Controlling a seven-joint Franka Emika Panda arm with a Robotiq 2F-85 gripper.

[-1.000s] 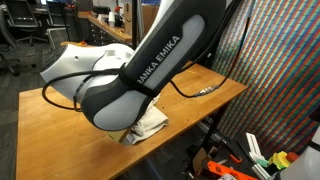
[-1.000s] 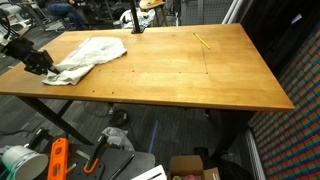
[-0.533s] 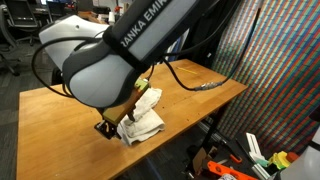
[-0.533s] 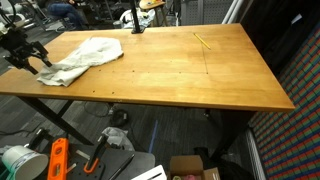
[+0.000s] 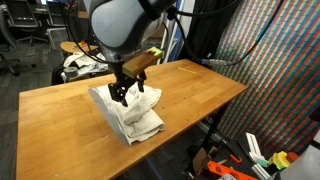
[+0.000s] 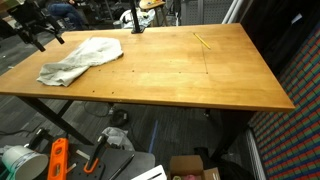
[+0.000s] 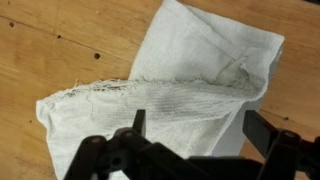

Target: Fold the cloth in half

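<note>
The white cloth [image 5: 130,117] lies rumpled on the wooden table [image 5: 60,105], near a corner of it in an exterior view [image 6: 80,60]. In the wrist view the cloth [image 7: 175,75] shows one layer folded over another, with a frayed edge running across it. My gripper [image 5: 124,93] hangs open just above the cloth, also seen raised off the table edge [image 6: 38,25]. In the wrist view my gripper [image 7: 200,125] has its two fingers wide apart with nothing between them, only cloth below.
A thin yellow stick [image 6: 201,40] and a black stand base [image 6: 135,27] sit at the far side of the table. A cable [image 5: 205,88] hangs above another edge. Tools and boxes [image 6: 60,158] clutter the space beside the table.
The gripper opened, let go of the cloth and rose away from the table. The cloth stays lying where it was left, folded over itself.
</note>
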